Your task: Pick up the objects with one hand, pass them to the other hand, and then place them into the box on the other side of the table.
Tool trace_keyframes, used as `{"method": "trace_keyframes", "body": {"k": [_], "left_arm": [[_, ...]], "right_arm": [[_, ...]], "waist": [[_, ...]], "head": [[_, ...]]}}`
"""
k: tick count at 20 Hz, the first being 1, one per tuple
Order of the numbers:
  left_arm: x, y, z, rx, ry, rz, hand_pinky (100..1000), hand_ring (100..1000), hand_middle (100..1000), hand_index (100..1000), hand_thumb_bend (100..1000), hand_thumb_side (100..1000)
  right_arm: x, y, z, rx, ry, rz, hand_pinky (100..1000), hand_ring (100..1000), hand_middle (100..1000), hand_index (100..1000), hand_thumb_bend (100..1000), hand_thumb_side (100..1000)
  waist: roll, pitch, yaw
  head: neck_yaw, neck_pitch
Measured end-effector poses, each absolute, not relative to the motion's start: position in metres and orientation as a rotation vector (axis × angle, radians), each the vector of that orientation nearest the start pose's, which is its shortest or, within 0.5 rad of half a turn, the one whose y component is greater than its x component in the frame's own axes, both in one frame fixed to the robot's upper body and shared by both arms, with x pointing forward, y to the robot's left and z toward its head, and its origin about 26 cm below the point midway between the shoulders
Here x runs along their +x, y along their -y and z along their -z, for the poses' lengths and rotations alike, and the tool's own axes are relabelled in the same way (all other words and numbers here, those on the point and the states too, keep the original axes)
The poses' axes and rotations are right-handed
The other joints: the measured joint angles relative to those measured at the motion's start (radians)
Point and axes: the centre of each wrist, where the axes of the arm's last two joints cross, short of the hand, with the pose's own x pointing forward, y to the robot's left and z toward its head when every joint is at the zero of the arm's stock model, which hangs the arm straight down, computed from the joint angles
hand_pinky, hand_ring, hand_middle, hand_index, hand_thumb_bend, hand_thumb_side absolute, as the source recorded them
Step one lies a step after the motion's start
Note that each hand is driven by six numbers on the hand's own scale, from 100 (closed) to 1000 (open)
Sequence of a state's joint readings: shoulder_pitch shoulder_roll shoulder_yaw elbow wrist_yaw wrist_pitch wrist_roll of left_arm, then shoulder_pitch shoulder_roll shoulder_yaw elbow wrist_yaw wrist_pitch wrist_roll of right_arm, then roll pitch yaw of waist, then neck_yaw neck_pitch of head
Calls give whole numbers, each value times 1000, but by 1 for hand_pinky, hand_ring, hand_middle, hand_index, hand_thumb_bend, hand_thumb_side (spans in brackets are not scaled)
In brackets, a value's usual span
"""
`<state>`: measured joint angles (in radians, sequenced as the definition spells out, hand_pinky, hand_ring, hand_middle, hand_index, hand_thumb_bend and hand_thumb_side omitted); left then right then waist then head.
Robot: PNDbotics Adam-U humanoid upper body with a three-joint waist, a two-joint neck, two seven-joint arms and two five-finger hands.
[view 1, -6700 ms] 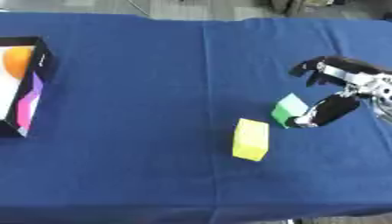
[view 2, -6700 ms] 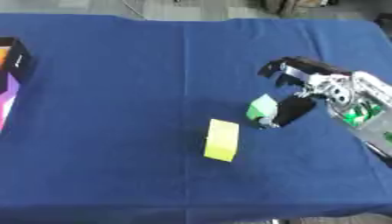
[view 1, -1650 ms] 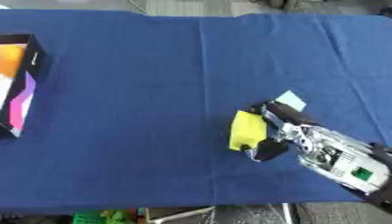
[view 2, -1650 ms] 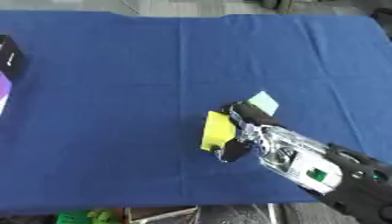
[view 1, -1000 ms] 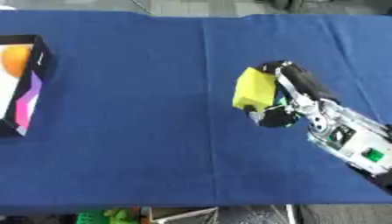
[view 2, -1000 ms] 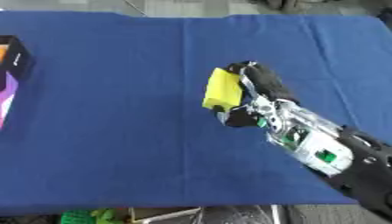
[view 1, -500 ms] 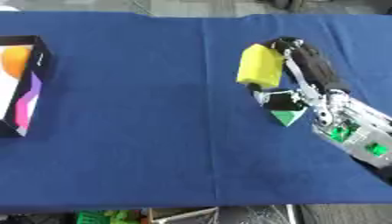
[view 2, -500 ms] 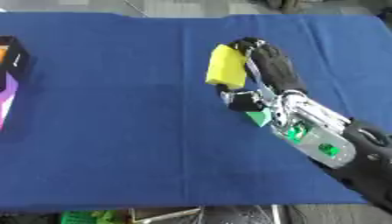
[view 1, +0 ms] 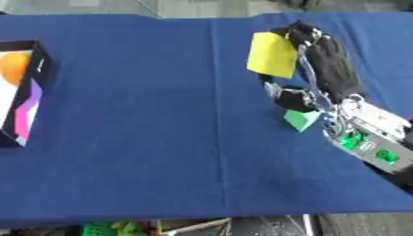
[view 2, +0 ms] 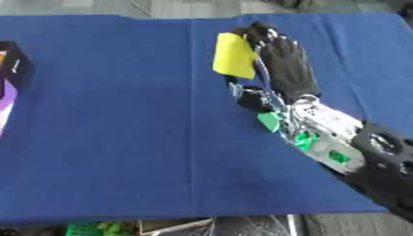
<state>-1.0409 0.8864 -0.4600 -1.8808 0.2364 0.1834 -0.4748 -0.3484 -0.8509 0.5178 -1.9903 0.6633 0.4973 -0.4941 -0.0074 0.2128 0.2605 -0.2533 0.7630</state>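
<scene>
Gripping yellow block [view 1: 272, 55], right hand [view 1: 322, 64], green piece [view 1: 302, 120] beneath, box [view 1: 22, 92] far left

Right hand [view 1: 327, 62]: black back & fingers [view 1: 298, 33]. Below the fingers, silver wrist w/ thin cables, green patches; further down, black round forearm joint.

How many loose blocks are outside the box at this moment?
2: a yellow block held up in the right hand, and a green block on the blue cloth under that arm. Others may be hidden.

The right robot hand [view 1: 322, 64] has lifted the yellow block [view 1: 272, 54] off the table
</scene>
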Motion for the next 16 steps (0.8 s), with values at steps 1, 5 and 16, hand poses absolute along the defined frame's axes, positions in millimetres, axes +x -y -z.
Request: {"method": "trace_keyframes", "body": {"k": [1,5,16], "left_arm": [[306,-188,-374,111,1933,1716,907,1000,705,858,100,498],[294,-164,-374,106,1941,1892,882,1000,733,871,139,282],[296,-125,-354,63,2006,2123,933,1000,716,877,260,448]], "right_arm": [[279,237,-166,-1406,1962,-903,313,493,499,555,110,100],[271,231,-148,-1360,2016,-922,247,463,503,561,100,100],[259,218,-126,-1096,2124,-849,289,468,503,562,100,100]], "waist": [[0,0,1],[2,0,1],[13,0,4]], "head": [[0,0],[0,0],[0,0]]}}
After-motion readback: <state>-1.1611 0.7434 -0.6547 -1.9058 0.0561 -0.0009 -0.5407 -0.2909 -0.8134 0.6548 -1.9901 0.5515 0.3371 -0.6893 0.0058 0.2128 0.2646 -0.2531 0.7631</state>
